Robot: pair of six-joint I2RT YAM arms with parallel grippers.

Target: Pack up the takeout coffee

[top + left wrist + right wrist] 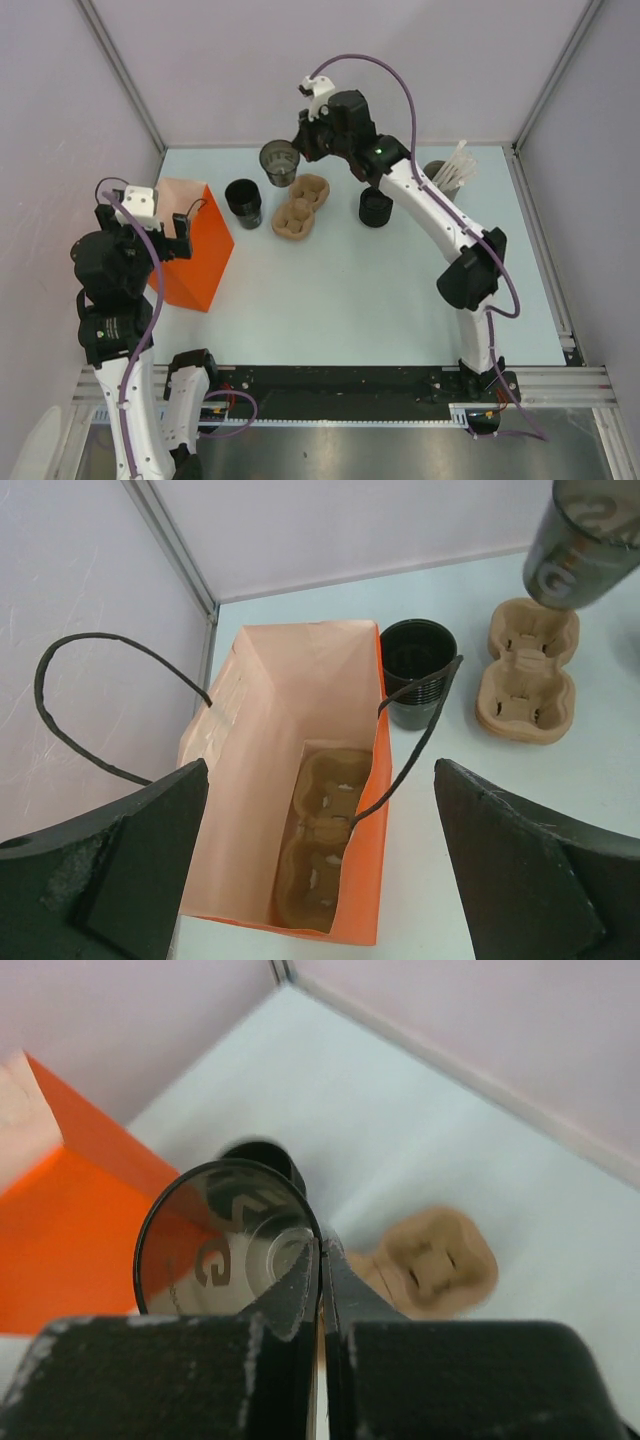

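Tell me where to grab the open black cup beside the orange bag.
Pinch the rim of the black cup from straight above, straddling the wall: it stands upright, mouth open, and the orange bag close beside it would likely crowd a sideways approach.

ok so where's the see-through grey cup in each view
top external: see-through grey cup, upper centre.
left wrist: top right corner, cropped.
right wrist: centre left, rim pinched by the right gripper.
shared landmark: the pulp carrier on the table, close by it in all three.
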